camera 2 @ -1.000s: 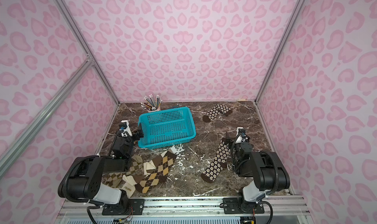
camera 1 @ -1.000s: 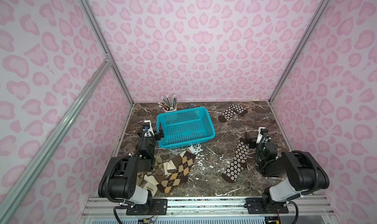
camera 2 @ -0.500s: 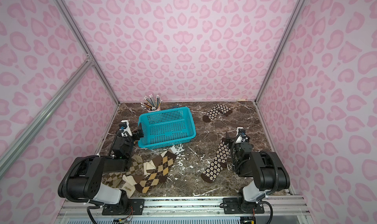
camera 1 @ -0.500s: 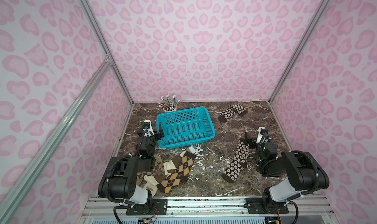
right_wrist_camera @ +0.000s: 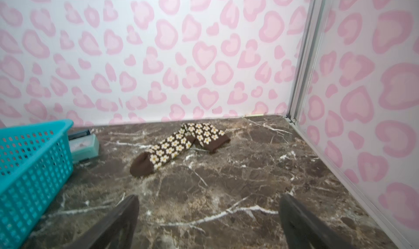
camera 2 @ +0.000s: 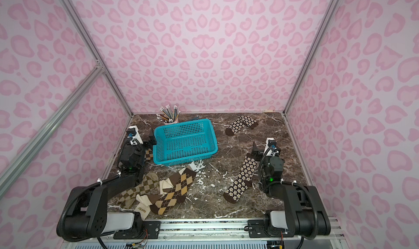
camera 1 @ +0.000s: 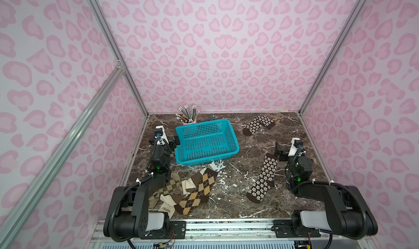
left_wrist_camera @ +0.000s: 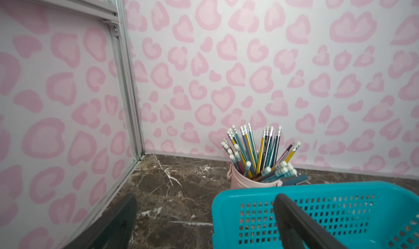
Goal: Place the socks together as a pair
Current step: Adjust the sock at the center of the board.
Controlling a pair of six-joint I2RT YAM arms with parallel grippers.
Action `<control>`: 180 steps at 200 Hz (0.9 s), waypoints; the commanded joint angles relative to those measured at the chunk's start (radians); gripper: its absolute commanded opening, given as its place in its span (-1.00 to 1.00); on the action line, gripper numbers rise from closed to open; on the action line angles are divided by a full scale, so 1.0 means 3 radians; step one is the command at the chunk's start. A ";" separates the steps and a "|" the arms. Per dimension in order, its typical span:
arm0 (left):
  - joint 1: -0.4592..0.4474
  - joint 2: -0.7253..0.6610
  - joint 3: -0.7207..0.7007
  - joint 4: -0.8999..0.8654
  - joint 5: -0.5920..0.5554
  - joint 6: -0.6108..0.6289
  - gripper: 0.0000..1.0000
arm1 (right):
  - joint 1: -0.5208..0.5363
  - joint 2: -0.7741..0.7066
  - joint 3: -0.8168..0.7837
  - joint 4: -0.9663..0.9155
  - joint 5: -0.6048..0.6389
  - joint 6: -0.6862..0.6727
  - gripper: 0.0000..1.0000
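Both arms stretch low over the tabletop (camera 1: 229, 198). The left hand (left_wrist_camera: 204, 200) beside the basket (camera 1: 205, 156) and the right hand (right_wrist_camera: 209, 199) beside a flowered sock (camera 1: 264, 177) gape empty.

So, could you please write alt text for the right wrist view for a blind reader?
A dark brown sock with cream flowers lies bent on the marble table near the pink patterned back wall. The open, empty right gripper frames the foreground; a teal basket stands to one side.
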 commanded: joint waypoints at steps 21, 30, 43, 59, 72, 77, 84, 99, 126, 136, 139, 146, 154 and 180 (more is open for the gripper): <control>-0.0142 -0.0791 0.0571 -0.1464 -0.0356 -0.0418 0.94 | 0.0326 -0.0538 0.0792 -0.2367 -0.0189 0.0615 0.86; -0.0272 -0.0880 0.0808 -0.1990 -0.0375 -0.0412 0.94 | 0.0439 -0.0575 0.1039 -0.2918 -0.0261 0.0697 0.76; -0.0470 -0.0974 0.1121 -0.2677 -0.0484 -0.0530 0.95 | 0.0574 -0.0601 0.1336 -0.3663 -0.0392 0.0838 0.52; -0.0680 -0.1126 0.1401 -0.3398 -0.0452 -0.0806 0.95 | 0.0718 -0.0643 0.1579 -0.4463 -0.0569 0.1034 0.09; -0.0863 -0.1277 0.1491 -0.3820 -0.0323 -0.0983 0.95 | 0.0858 -0.0687 0.1608 -0.4911 -0.0774 0.1228 -0.27; -0.0936 -0.1346 0.1507 -0.3979 -0.0307 -0.1058 0.95 | 0.0935 -0.0697 0.1605 -0.5052 -0.0846 0.1314 -0.37; -0.1027 -0.1435 0.1512 -0.4184 -0.0291 -0.1194 0.95 | 0.1090 -0.0700 0.1588 -0.5230 -0.0911 0.1471 -0.48; -0.1165 -0.1636 0.1463 -0.4492 -0.0054 -0.1478 0.95 | 0.1473 -0.0682 0.1522 -0.5467 -0.0955 0.1799 -0.58; -0.1437 -0.2000 0.1219 -0.4871 0.0055 -0.1918 0.95 | 0.1875 -0.0624 0.1212 -0.5463 -0.0857 0.2236 -0.73; -0.1516 -0.2130 0.1093 -0.4905 0.0084 -0.2000 0.94 | 0.1915 -0.0557 0.1113 -0.5414 -0.0827 0.2308 -0.78; -0.1536 -0.2167 0.1053 -0.4903 0.0094 -0.2015 0.95 | 0.1926 -0.0541 0.1087 -0.5386 -0.0820 0.2316 -0.79; -0.1579 -0.2243 0.0981 -0.4891 0.0115 -0.2033 0.95 | 0.1955 -0.0484 0.1027 -0.5332 -0.0801 0.2336 -0.80; -0.1624 -0.2298 0.0910 -0.4885 0.0119 -0.2032 0.95 | 0.1995 -0.0407 0.0981 -0.5281 -0.0784 0.2344 -0.81; -0.1772 -0.2286 0.0840 -0.4887 0.0101 -0.1950 0.95 | 0.2158 -0.0040 0.0964 -0.5164 -0.0885 0.2357 -0.87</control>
